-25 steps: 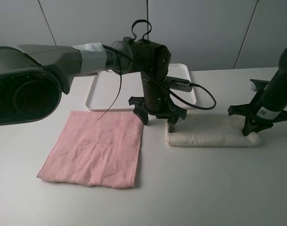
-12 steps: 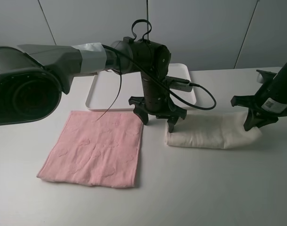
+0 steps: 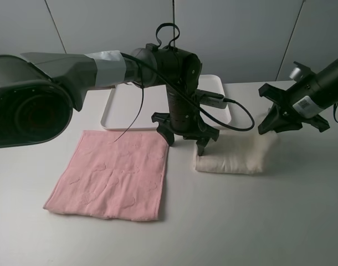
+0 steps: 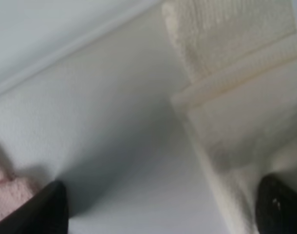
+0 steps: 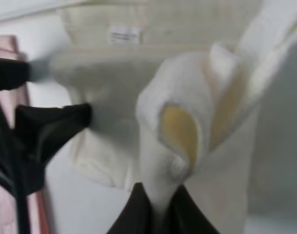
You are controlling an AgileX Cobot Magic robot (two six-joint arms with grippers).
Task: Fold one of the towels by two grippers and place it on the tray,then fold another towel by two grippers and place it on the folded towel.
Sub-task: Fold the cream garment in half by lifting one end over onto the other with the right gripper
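In the shut grip of your right claw [image 5: 156, 207], one end of the cream terry towel [image 3: 230, 158] is pinched and held off the white counter [image 3: 241, 221], likely to fold it toward your left claw [image 3: 186, 146]. That claw gapes wide and grips nothing, one fingertip [image 3: 202, 149] seemingly anchoring the towel's far end. The cloth bunches thickly.

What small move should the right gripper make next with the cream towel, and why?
Probably carry the pinched end across toward the left gripper. The right gripper is shut on the raised end of the cream towel, while the left gripper stands open at the other end; the fold is not yet laid down.
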